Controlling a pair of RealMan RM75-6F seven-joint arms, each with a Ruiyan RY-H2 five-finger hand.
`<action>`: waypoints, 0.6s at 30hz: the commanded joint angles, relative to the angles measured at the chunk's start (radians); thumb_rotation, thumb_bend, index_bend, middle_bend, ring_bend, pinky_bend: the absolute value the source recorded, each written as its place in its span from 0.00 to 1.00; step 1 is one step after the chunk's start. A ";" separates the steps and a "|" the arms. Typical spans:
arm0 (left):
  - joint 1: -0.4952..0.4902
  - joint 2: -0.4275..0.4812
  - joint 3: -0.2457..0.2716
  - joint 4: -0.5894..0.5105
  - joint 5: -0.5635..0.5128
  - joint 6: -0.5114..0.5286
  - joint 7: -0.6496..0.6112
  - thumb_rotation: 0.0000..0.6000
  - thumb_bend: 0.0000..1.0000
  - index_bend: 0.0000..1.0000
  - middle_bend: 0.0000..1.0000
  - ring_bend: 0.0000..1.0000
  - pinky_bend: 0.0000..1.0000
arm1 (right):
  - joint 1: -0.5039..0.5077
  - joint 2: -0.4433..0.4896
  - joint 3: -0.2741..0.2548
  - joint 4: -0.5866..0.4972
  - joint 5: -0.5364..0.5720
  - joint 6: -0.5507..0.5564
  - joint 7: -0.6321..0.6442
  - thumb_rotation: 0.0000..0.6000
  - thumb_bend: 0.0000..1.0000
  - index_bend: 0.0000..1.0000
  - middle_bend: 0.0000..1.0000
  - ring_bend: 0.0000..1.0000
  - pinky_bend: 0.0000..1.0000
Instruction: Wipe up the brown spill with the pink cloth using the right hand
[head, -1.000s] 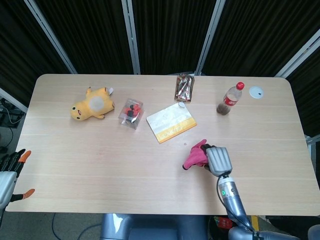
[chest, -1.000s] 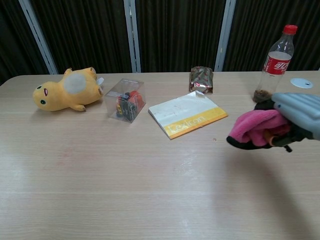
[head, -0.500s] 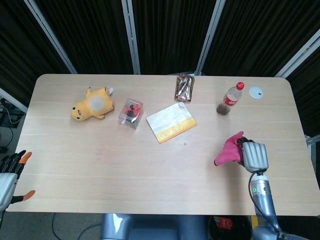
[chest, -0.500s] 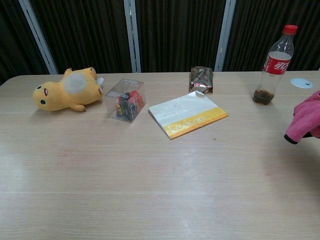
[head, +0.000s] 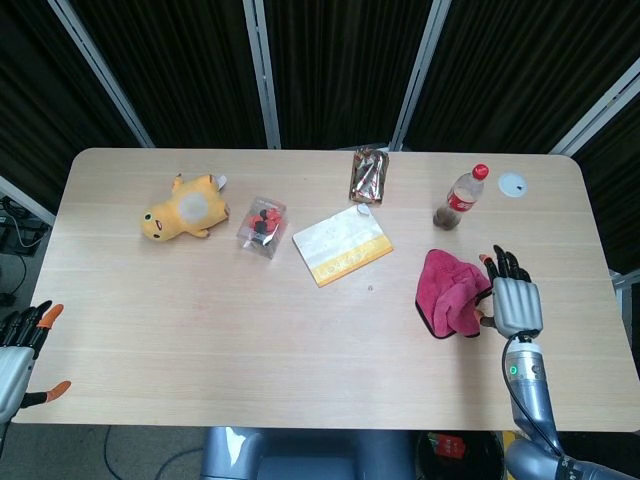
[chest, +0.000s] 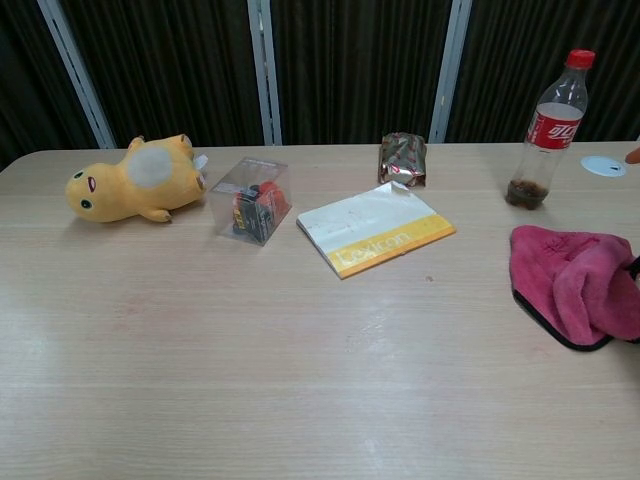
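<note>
Cloth (head: 452, 291) lies crumpled on the surface (head: 250, 330), just left of the right hand (head: 511, 301), whose fingers (head: 503, 264) are spread and released, touching its edge at most. Any spill left is at best a faint speck (head: 370, 289) further left; a flat, pressed sweep would serve best. Bottle (head: 460, 197) stands beyond the fingertips, booklet (head: 342, 243) further left; the near strip is open, the right edge close.

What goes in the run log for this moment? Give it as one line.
pink cloth: lying crumpled on table | right hand: open beside cloth | left hand: idle off table edge | spill: not visible
</note>
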 joint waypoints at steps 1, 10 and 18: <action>0.000 0.001 0.000 0.000 0.001 0.000 -0.002 1.00 0.00 0.00 0.00 0.00 0.00 | -0.018 0.040 -0.010 -0.051 -0.006 0.015 0.002 1.00 0.10 0.08 0.00 0.00 0.16; 0.002 -0.002 0.000 0.006 0.013 0.009 -0.012 1.00 0.00 0.00 0.00 0.00 0.00 | -0.146 0.220 -0.140 -0.198 -0.247 0.146 0.110 1.00 0.03 0.02 0.00 0.00 0.11; 0.005 -0.010 -0.003 0.023 0.038 0.032 -0.028 1.00 0.00 0.00 0.00 0.00 0.00 | -0.291 0.286 -0.282 -0.119 -0.552 0.360 0.199 1.00 0.00 0.00 0.00 0.00 0.06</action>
